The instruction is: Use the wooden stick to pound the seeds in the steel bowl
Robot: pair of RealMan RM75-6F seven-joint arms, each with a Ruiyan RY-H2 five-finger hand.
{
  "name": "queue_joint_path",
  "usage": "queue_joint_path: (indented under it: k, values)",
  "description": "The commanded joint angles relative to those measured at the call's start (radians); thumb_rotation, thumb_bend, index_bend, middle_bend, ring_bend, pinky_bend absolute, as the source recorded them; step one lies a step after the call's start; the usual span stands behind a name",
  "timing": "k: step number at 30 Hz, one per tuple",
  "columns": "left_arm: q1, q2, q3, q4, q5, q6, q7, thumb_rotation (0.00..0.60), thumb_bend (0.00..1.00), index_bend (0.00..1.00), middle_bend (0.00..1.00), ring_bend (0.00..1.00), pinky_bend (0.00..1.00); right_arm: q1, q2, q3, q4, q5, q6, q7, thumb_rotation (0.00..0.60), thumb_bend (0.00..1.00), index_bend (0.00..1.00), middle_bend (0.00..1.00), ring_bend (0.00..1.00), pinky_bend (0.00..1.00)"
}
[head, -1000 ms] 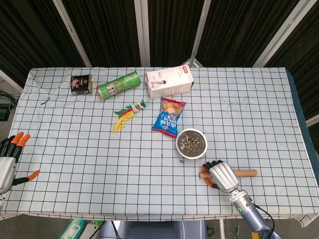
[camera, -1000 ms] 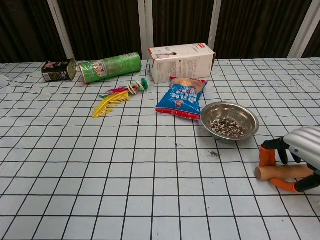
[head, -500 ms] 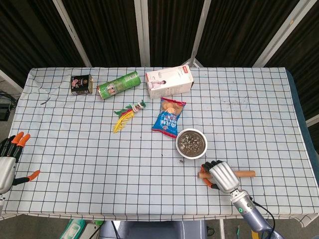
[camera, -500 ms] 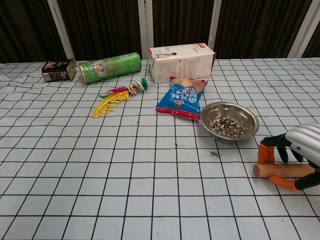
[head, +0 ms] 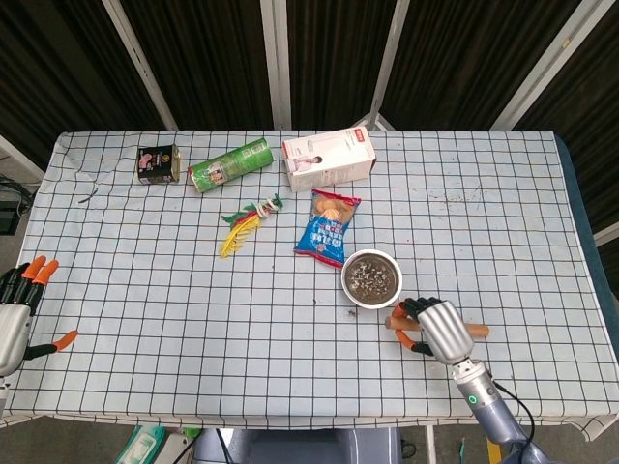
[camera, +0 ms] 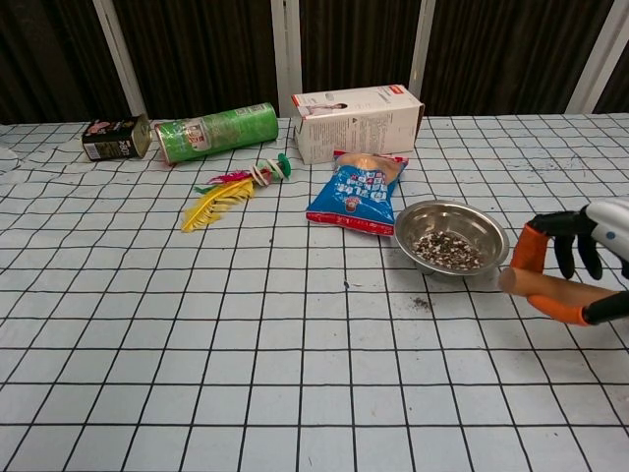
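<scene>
The steel bowl point(head: 370, 277) point(camera: 451, 235) holds dark and pale seeds and stands right of the table's middle. My right hand point(head: 438, 329) point(camera: 582, 258) grips the wooden stick point(head: 478, 330) point(camera: 552, 289), which lies roughly level and is raised off the cloth just right of the bowl. The stick's near end points toward the bowl's rim in the chest view. At the table's left front corner my left hand point(head: 21, 312) hangs with fingers apart and holds nothing; only the head view shows it.
A blue snack bag point(head: 329, 228) lies just behind the bowl, a white carton point(head: 329, 159) further back. A green tube can point(head: 229, 164), a small dark tin point(head: 158, 163) and a feather toy point(head: 250, 219) lie at the back left. A few spilled seeds point(camera: 420, 302) dot the cloth.
My right hand has lifted the stick off the cloth and carried it up and slightly toward the bowl. The left hand has not moved.
</scene>
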Motion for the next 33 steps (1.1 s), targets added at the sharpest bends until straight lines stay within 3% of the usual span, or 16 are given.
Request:
queue_joint_path:
  k: [1,2,19,33]
  values:
    - [0.0,0.0,0.0,0.001,0.0,0.0,0.0,0.6,0.2,0.02,0.0,0.0,0.0,-0.004,0.016,0.048,-0.035,0.041,0.03,0.039,0.6,0.84,0.72,0.64,0.59,0.66]
    - [0.0,-0.001,-0.001,0.0,0.0,0.001,0.002,0.6,0.2,0.02,0.0,0.0,0.0,-0.006,0.03,0.102,-0.06,0.082,0.057,0.072,0.6,0.84,0.72,0.64,0.59,0.66]
    - [0.001,-0.005,-0.004,-0.005,-0.005,0.004,0.016,0.6,0.2,0.02,0.0,0.0,0.0,0.001,0.096,0.402,-0.307,0.386,0.061,0.287,0.6,0.86,0.74,0.65,0.6,0.66]
    - [0.0,-0.004,-0.004,-0.004,-0.005,0.002,0.013,0.6,0.2,0.02,0.0,0.0,0.0,0.034,0.045,0.472,-0.359,0.423,0.081,0.315,0.6,0.86,0.74,0.65,0.6,0.66]
